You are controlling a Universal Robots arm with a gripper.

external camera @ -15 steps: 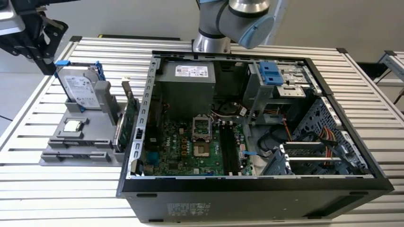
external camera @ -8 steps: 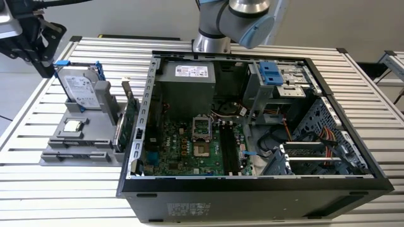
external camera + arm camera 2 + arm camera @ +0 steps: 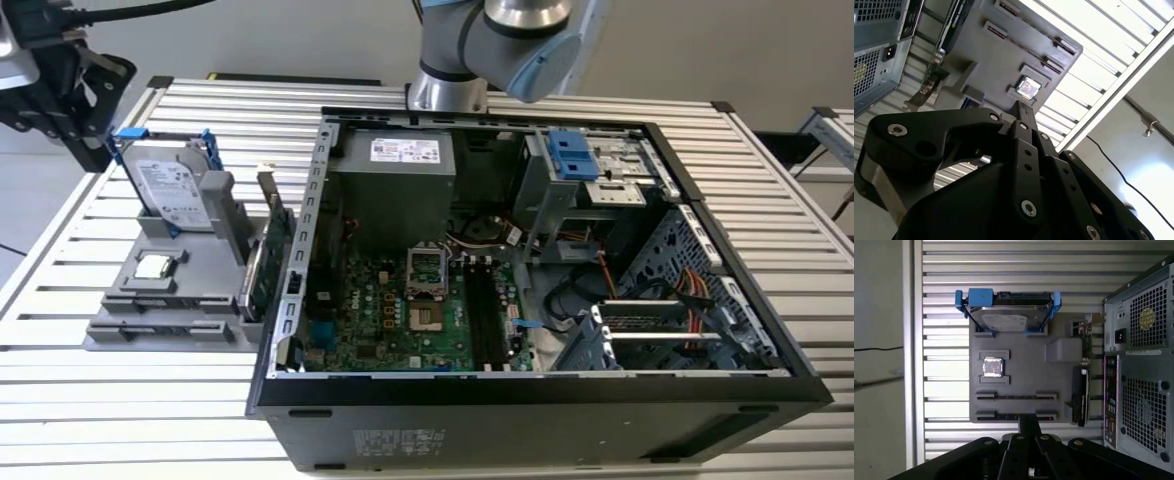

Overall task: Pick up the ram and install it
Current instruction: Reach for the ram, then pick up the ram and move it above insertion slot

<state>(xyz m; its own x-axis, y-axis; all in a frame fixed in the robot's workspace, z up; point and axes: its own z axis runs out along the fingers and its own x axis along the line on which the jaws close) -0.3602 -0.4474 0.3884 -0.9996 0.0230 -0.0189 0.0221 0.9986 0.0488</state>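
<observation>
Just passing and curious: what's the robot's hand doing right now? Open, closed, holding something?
Hand: closed, nothing seen in it, near the grey tray.

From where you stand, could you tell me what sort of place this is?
Probably a robotics workcell for computer assembly: an open computer case sits on a slatted metal table, a grey fixture beside it holds a hard drive, and a robot arm stands nearby.
</observation>
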